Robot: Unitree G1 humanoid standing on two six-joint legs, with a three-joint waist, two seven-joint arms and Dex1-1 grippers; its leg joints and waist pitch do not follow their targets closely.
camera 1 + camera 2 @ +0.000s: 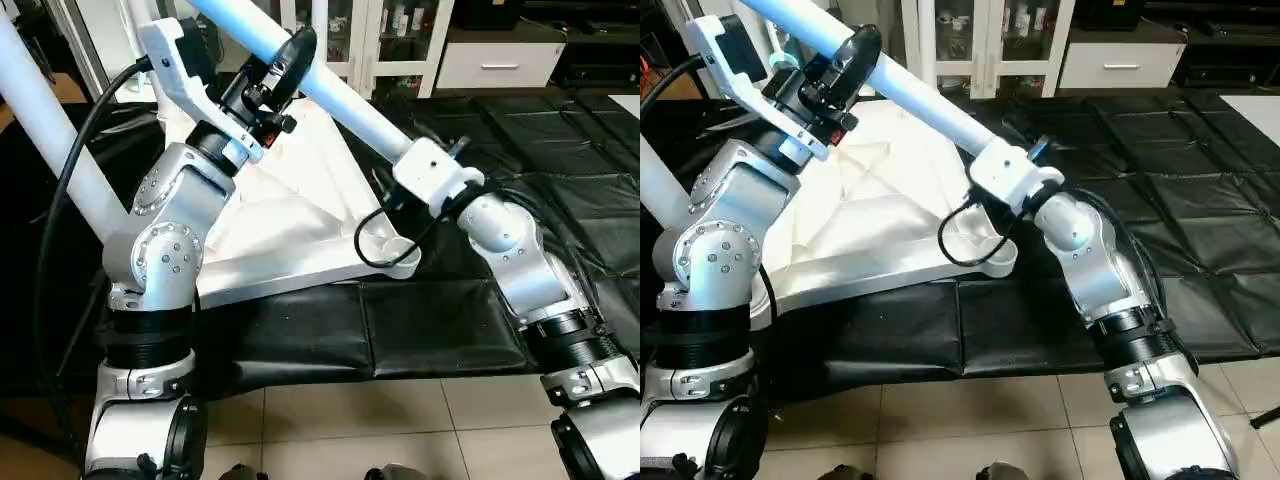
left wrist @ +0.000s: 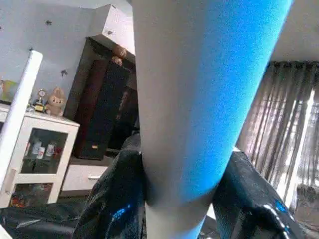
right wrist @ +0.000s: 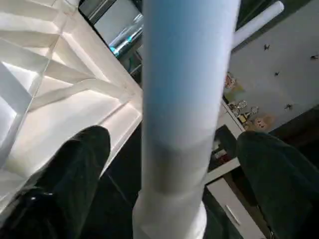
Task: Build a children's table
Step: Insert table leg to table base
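Note:
The children's table top (image 1: 300,235) lies upside down on the black mat, its ribbed underside facing up and a round corner socket (image 1: 387,246) at its near corner. One long white leg (image 1: 345,100) slants over it from the upper left down to the right. My left gripper (image 1: 285,60) is shut on this leg high up, and both fingers (image 2: 117,194) press against it. My right gripper (image 3: 174,137) straddles the leg's lower part, open, with a gap at each finger (image 3: 79,164). A second leg (image 1: 50,130) rises at the far left.
Black mats (image 1: 560,170) cover the work table to the right, with tiles (image 1: 350,420) in front. A white glass-door cabinet (image 1: 390,40) and a white drawer unit (image 1: 500,62) stand behind. A black cable (image 1: 60,200) loops past my left arm.

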